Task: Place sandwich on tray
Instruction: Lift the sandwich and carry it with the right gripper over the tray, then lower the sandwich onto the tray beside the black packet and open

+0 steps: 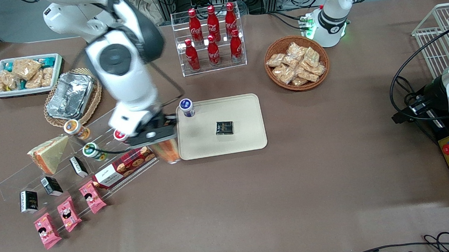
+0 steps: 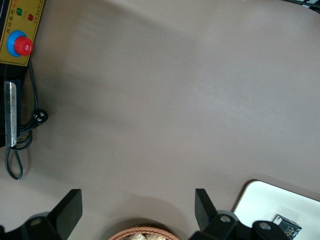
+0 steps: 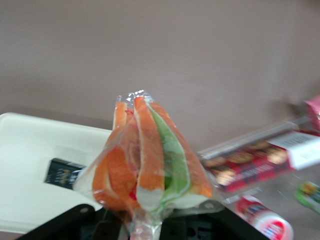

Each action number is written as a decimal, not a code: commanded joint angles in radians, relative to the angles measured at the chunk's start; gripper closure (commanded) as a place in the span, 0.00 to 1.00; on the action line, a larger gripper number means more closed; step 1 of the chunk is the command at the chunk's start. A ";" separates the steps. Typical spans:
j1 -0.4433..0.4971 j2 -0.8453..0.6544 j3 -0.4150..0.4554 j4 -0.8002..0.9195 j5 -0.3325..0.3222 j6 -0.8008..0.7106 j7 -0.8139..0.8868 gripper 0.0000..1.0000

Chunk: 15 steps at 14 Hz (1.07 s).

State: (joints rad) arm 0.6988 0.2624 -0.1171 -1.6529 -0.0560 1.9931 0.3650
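Clear-wrapped triangular sandwich wedge, orange and green filling stripes (image 3: 147,160), hangs clamped in black gripper (image 1: 157,136) fingers, just over near corner of flat cream-beige plastic tray (image 1: 245,140) toward working arm's end. Judgement: carry farther over bare tray, clear of small black packet (image 1: 224,127) and blue-capped bottle (image 1: 186,107), lower, then release.

Front view: high, looking steeply down over the whole counter (image 1: 254,203). Right wrist view: close, past the claw (image 3: 145,220), over the tray (image 3: 30,165). Left wrist view: straight down; shares the tray's corner (image 2: 260,200).
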 commanded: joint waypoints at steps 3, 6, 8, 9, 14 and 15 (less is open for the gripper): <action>0.146 0.159 -0.006 0.038 -0.015 0.108 -0.098 1.00; 0.218 0.262 -0.006 0.038 -0.027 0.215 -0.190 1.00; 0.229 0.326 -0.006 0.038 -0.050 0.323 -0.308 1.00; 0.228 0.354 -0.006 0.038 -0.053 0.369 -0.383 1.00; 0.208 0.422 -0.009 0.025 -0.054 0.487 -0.720 1.00; 0.199 0.423 -0.009 0.024 -0.054 0.487 -0.754 1.00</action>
State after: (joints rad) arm 0.9116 0.6709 -0.1282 -1.6495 -0.0891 2.4667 -0.3109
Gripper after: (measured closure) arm 0.811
